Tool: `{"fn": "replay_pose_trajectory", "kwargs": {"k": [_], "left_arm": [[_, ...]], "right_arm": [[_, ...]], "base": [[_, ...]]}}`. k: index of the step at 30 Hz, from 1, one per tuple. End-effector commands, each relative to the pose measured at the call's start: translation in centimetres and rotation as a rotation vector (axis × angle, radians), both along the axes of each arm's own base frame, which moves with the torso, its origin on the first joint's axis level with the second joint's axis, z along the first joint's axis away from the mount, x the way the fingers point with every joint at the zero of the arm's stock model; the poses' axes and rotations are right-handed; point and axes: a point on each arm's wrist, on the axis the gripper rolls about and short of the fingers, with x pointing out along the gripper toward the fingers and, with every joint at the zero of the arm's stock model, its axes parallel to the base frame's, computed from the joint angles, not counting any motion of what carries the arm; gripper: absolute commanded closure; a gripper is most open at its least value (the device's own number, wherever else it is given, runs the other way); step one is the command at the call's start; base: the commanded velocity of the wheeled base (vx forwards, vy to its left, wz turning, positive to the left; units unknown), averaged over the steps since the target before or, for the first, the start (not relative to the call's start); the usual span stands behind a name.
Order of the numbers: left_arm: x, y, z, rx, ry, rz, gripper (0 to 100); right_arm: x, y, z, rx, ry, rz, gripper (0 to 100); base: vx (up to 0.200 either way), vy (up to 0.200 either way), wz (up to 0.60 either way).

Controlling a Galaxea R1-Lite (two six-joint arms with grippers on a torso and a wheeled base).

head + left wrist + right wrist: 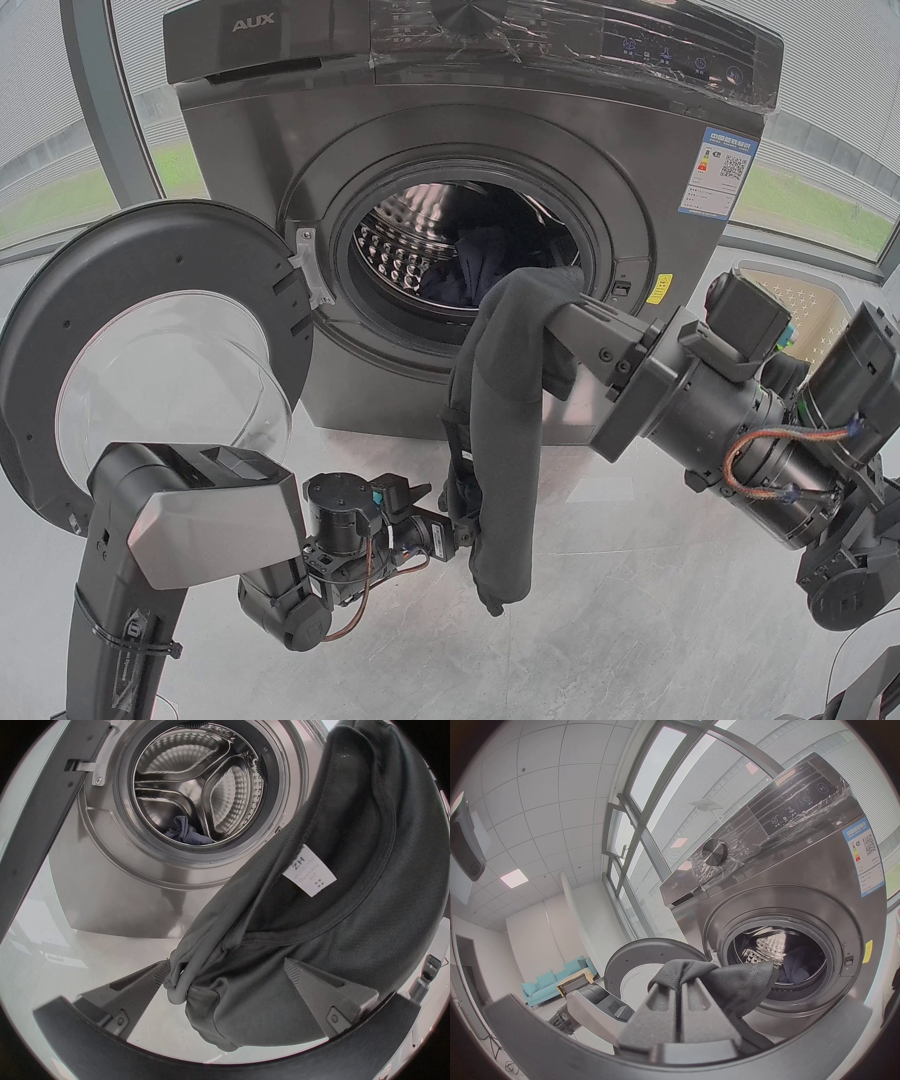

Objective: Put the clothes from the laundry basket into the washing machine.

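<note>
A dark grey garment (506,403) hangs in front of the washing machine (450,122), just below its open drum mouth. My right gripper (561,314) is shut on the garment's top end (731,985), close to the drum's rim. The cloth trails down toward the floor. My left gripper (464,534) is low beside the hanging part and stands open, its fingers (300,975) wide apart with the bunched lower cloth (337,917) between them. A dark blue garment (469,267) lies inside the drum (185,832).
The round door (150,347) is swung fully open on the machine's left. A pale perforated basket (806,305) stands to the machine's right, behind my right arm. Smooth light floor (637,581) spreads in front of the machine.
</note>
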Motion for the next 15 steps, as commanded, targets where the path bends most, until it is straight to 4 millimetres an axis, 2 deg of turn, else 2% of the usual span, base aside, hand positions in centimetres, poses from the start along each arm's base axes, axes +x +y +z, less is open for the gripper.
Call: {"fn": "replay_pose_trajectory", "kwargs": {"k": [1,6,7,15], "left_arm": [[1.0,-0.3,-0.9,0.001,-0.009,0.004,0],[1.5,-1.0,-0.8,-0.016,-0.035,-0.002,0],[1.7,-1.2,-0.6,-0.021,-0.047,-0.004,100],[3.1,-1.6,-0.7,-0.027,-0.097,0.011,100]], "right_arm": [[-0.1,0.0,-0.2,-0.006,0.005,0.002,100],[-0.1,-0.1,-0.2,-0.006,0.005,0.001,100],[-0.1,-0.1,-0.2,-0.006,0.005,0.001,100],[-0.2,-0.2,-0.7,-0.015,0.014,-0.001,100]], "base": [[0.0,0.0,0.0],[0.0,0.0,0.0],[0.0,0.0,0.0],[0.0,0.0,0.0]]}}
